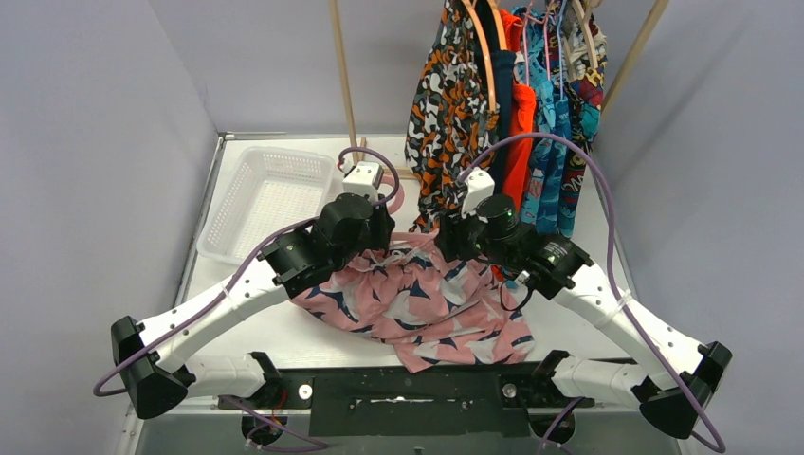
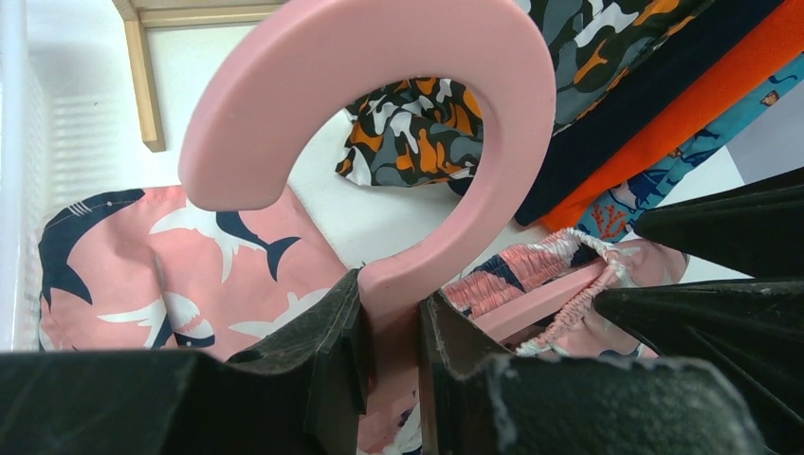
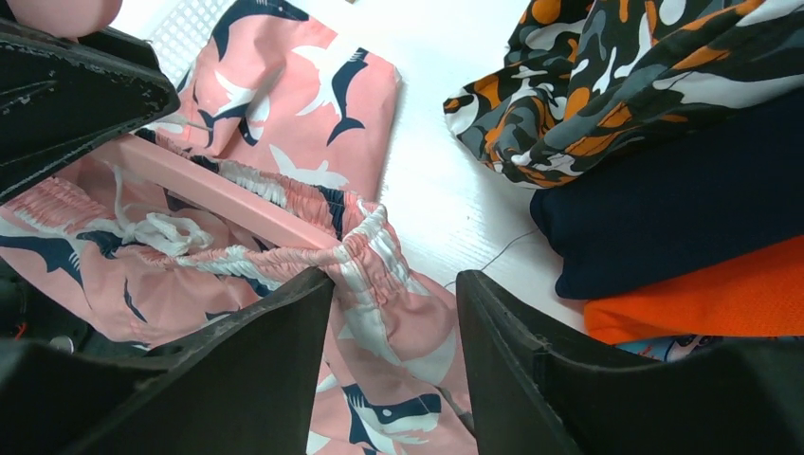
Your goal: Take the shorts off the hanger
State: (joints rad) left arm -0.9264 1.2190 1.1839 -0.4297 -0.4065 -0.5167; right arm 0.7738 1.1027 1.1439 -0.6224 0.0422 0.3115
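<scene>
White tabletop, grey walls.
Item: pink shark-print shorts, lying between the arms, elastic waistband stretched over a pink hanger.
Hold: left gripper clamped on the hanger's neck; right gripper unclosed, jaws straddling the waistband corner.
Step, as judged: stripping the waistband. Next: pinch the elastic, draw it off the bar's end.
Only the left wrist view shows the neck grip. All three views show the other shorts hanging.
</scene>
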